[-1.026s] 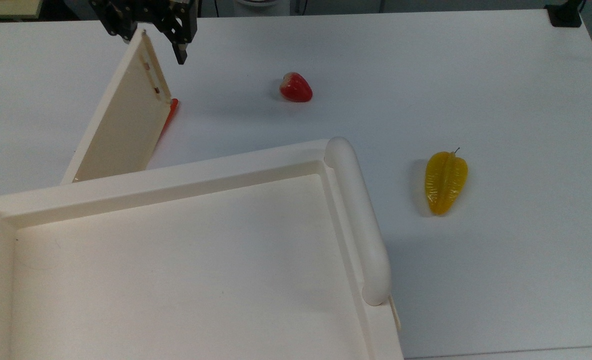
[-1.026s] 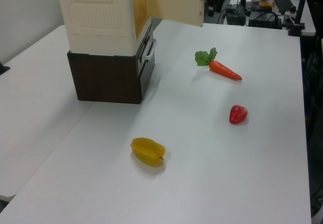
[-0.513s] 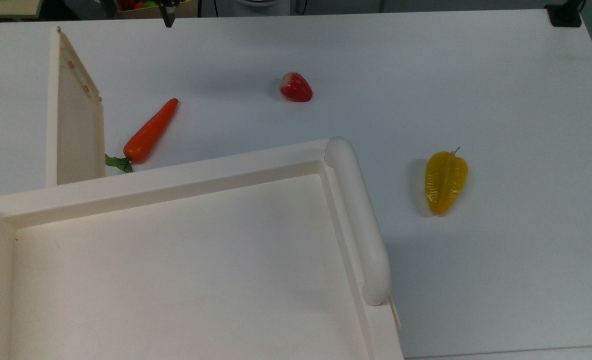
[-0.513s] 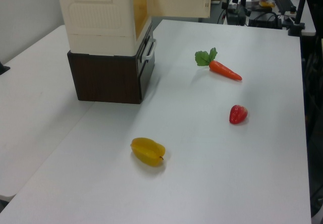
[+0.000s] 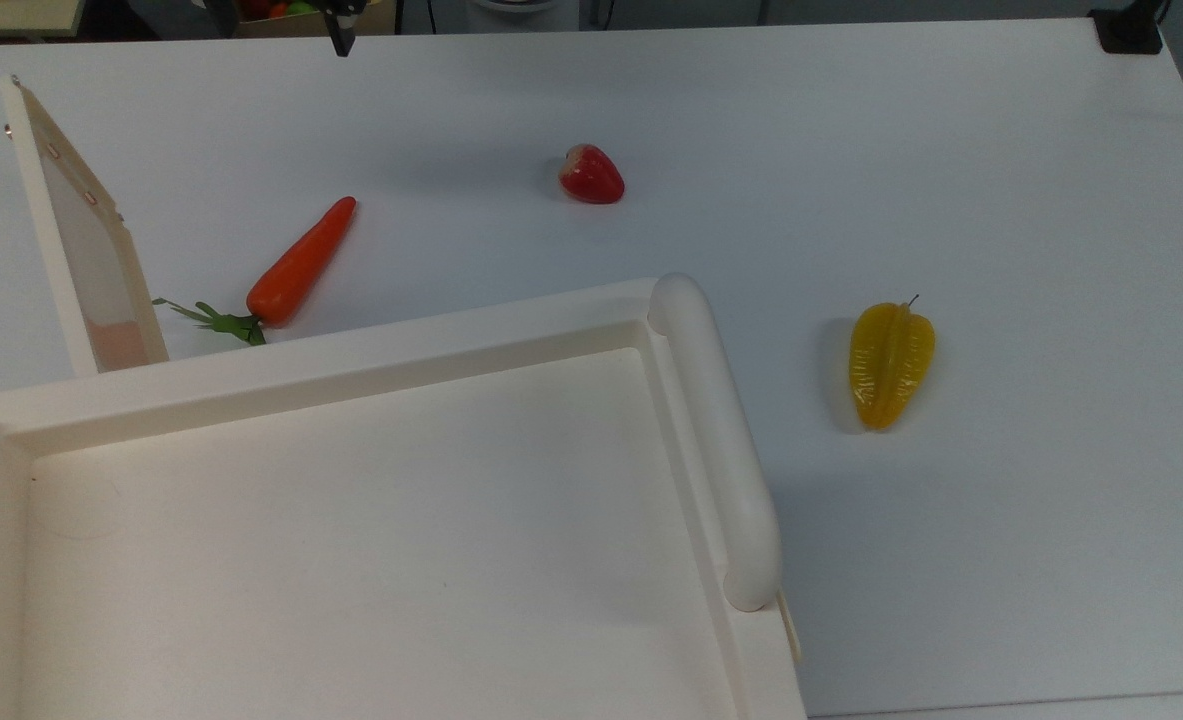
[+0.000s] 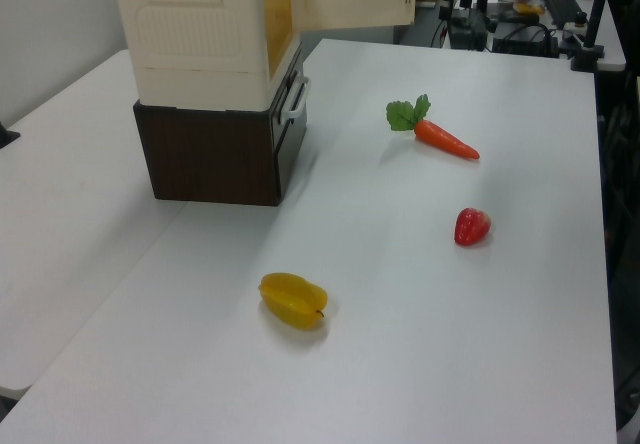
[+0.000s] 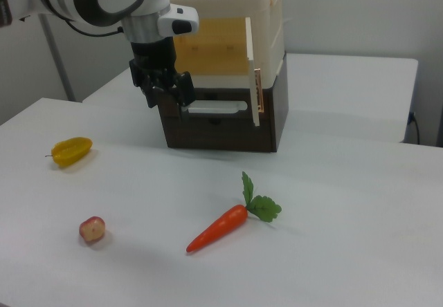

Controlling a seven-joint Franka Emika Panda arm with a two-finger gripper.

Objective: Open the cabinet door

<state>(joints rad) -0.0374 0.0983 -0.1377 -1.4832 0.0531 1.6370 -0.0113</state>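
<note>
The cabinet door (image 7: 253,79) is being shown swung wide from the cabinet (image 7: 228,58), edge-on in the right view, so the tan interior is exposed. The gripper (image 7: 165,89) is being held at about 9 o'clock of the door, apart from it, fingers (image 7: 185,92) released and grasping nothing. On the desk (image 5: 851,150), a carrot (image 5: 301,262) is lying near the door

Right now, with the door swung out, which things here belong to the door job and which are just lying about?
Part of the job:
- cabinet door, swung wide open
- cabinet, cream box on a dark base
- gripper, hanging in front of the cabinet opening, apart from the door

Just lying about on the table:
- toy carrot
- red toy fruit
- yellow starfruit
</note>
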